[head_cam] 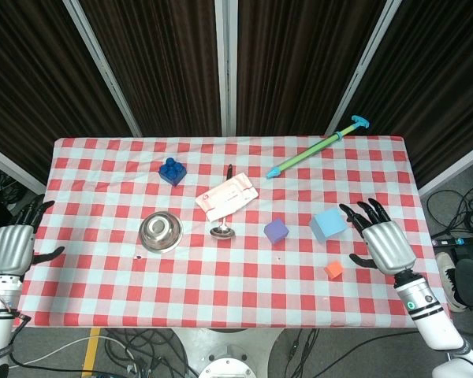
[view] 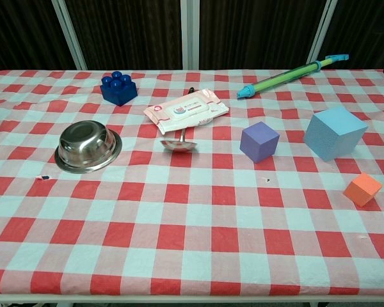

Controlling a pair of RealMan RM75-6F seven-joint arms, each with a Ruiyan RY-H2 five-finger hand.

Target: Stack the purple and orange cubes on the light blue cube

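The light blue cube [head_cam: 328, 225] [view: 333, 132] sits on the checkered cloth at the right. Left of it lies the purple cube [head_cam: 276, 231] [view: 259, 142], and nearer the front edge the small orange cube [head_cam: 334, 271] [view: 363, 189]. All three stand apart on the table. My right hand [head_cam: 381, 238] hovers just right of the light blue cube, fingers spread and holding nothing. My left hand [head_cam: 16, 244] hangs off the table's left edge, fingers apart and empty. Neither hand shows in the chest view.
A steel bowl [head_cam: 160, 232] [view: 88, 146] stands left of centre. A wipes pack [head_cam: 227, 197] [view: 186, 110] lies mid-table over a ladle [head_cam: 221, 231] [view: 179, 144]. A dark blue toy brick [head_cam: 172, 172] [view: 119, 88] and a green-blue water squirter [head_cam: 318, 148] [view: 292, 75] lie at the back.
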